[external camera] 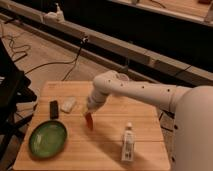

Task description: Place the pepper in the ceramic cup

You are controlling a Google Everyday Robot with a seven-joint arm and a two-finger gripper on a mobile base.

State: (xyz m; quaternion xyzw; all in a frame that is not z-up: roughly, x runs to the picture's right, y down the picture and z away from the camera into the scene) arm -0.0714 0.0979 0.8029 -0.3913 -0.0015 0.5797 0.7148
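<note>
The orange-red pepper hangs just above the wooden table, left of centre. My gripper is shut on its upper end, at the tip of the white arm that reaches in from the right. The pale ceramic cup stands at the table's back edge, behind the arm's elbow, and only its rim shows. The pepper is to the front left of the cup, well apart from it.
A green plate lies at the front left. A black block and a small white object sit behind the plate. A clear white-capped bottle lies at the front right. Cables run across the floor beyond the table.
</note>
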